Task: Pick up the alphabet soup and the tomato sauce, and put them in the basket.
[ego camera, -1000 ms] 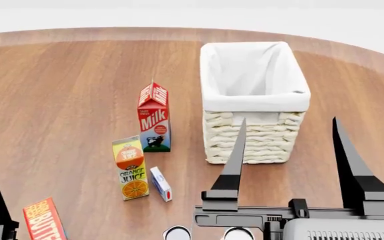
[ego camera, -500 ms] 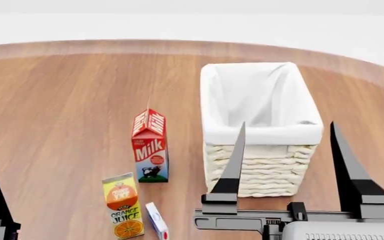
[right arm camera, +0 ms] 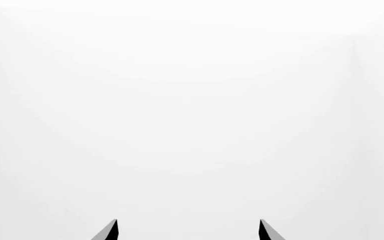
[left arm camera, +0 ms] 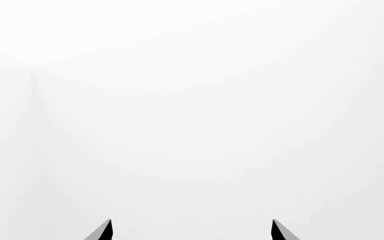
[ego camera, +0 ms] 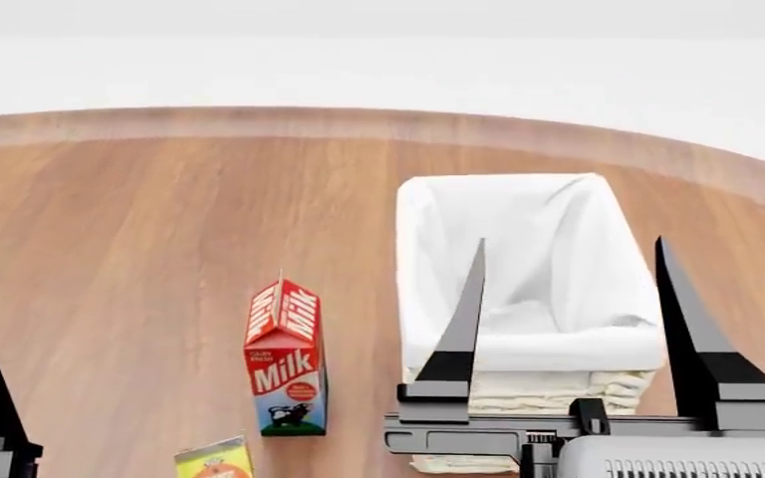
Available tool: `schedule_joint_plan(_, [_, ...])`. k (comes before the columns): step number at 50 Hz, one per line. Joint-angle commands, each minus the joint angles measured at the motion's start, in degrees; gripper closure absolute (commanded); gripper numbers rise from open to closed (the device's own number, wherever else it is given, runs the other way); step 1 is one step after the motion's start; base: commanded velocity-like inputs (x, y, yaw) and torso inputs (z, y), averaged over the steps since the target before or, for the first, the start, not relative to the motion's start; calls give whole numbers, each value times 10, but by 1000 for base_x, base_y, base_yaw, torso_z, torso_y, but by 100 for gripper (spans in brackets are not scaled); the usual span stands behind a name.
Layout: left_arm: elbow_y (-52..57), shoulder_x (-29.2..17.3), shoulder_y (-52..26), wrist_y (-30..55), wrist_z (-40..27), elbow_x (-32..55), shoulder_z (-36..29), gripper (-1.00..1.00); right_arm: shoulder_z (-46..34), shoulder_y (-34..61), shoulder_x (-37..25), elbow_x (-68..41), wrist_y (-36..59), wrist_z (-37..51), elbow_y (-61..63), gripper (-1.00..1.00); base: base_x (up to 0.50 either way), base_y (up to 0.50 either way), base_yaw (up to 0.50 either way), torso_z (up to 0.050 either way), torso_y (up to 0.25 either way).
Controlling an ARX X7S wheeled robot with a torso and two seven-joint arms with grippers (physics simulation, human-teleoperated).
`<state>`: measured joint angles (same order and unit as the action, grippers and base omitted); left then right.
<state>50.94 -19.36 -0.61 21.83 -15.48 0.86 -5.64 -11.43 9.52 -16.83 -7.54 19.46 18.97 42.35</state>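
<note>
The round brown wooden table (ego camera: 130, 239) fills the head view. On it stands the rectangular cream wicker basket (ego camera: 532, 344) with white cloth lining, empty as far as its inside shows, and to its left the red-and-white milk carton (ego camera: 286, 358). Neither can is in view. Both wrist views show only white. The right gripper (ego camera: 565, 289) and left gripper (left arm camera: 190, 229) hold their fingers spread, empty. The risk: reaching while the cans are unseen could topple the carton.
</note>
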Motion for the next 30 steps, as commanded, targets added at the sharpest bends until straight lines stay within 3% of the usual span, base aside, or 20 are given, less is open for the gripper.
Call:
schedule_joint_plan(1, [0,-2,-3,2,-2,2,-2,-100,-1,7,-3,-5,13,3,8,-100,316,0,0,0,0])
schedule_joint_plan(19, [-8,-4,1,-8,-7,2,-6,-100,-11,-17,-5,2,-33,5,-21,-100,310,0,0,0,1])
schedule_joint_plan(30, [-6,-5,2,-6,-9,4,-8,-100,-13,-3,-9,-6,0,7,3,-100,32,0,0,0,0])
